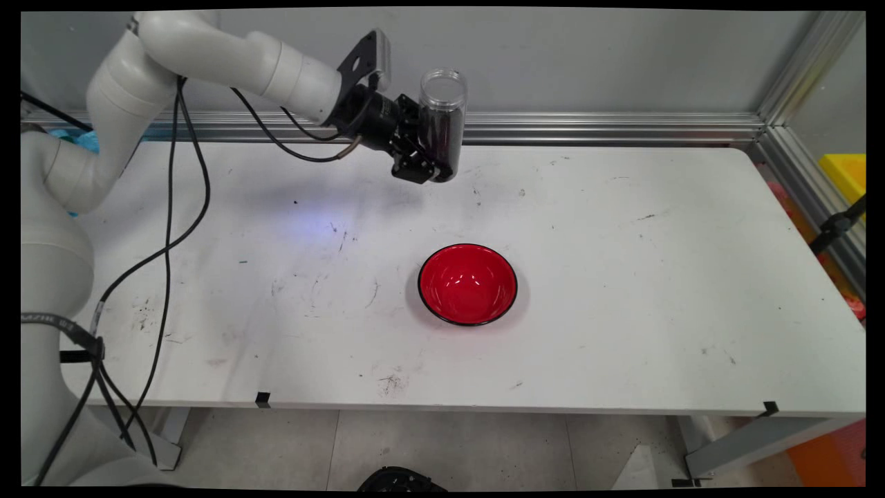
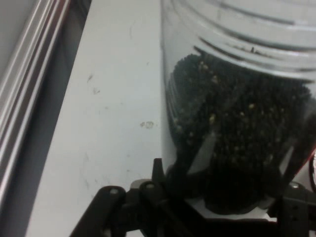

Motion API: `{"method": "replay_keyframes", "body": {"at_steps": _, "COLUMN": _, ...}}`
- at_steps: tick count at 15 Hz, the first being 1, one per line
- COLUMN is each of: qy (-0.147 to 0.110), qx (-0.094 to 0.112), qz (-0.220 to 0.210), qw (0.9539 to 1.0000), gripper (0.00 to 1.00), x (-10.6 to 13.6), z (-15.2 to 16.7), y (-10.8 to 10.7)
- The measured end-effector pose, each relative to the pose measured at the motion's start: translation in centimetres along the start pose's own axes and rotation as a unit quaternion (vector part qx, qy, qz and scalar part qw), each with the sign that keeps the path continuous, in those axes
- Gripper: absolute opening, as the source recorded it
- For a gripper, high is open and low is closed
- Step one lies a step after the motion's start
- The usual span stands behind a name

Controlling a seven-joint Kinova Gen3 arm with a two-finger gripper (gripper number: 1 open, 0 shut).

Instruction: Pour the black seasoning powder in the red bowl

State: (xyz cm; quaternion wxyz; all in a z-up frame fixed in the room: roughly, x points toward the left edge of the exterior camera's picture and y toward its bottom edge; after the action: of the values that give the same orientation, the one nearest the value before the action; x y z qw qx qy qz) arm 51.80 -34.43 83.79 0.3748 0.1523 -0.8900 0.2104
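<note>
My gripper (image 1: 437, 158) is shut on a clear plastic jar (image 1: 442, 111) that it holds upright in the air above the table's far side. The jar has an open threaded mouth at the top and is partly filled with dark, fine grains. In the hand view the jar (image 2: 237, 113) fills the right half, its dark contents flecked with pale specks, clamped between the black fingers (image 2: 163, 182). A red bowl (image 1: 467, 283) with a black rim sits on the white table (image 1: 622, 277), well below and nearer than the jar, empty inside.
An aluminium rail (image 1: 588, 128) runs along the table's far edge and down the right side. Black cables (image 1: 169, 228) hang from the arm over the table's left part. A yellow box (image 1: 847, 173) stands beyond the right rail.
</note>
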Motion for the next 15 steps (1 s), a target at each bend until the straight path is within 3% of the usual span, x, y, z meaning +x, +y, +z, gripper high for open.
{"method": "replay_keyframes", "body": {"at_steps": 3, "qy": 0.0, "qx": 0.003, "qz": 0.053, "qw": 0.9986, "gripper": 0.0, "x": 0.7, "z": -1.0, "y": 0.9}}
{"method": "replay_keyframes", "body": {"at_steps": 7, "qy": -0.002, "qx": 0.017, "qz": 0.117, "qw": 0.993, "gripper": 0.0, "x": 1.1, "z": -1.5, "y": 1.8}}
{"method": "replay_keyframes", "body": {"at_steps": 10, "qy": -0.005, "qx": 0.028, "qz": 0.168, "qw": 0.9854, "gripper": 0.0, "x": 1.2, "z": -1.4, "y": 2.3}}
{"method": "replay_keyframes", "body": {"at_steps": 15, "qy": -0.006, "qx": 0.04, "qz": 0.25, "qw": 0.9675, "gripper": 0.0, "x": 1.2, "z": -0.5, "y": 3.5}}
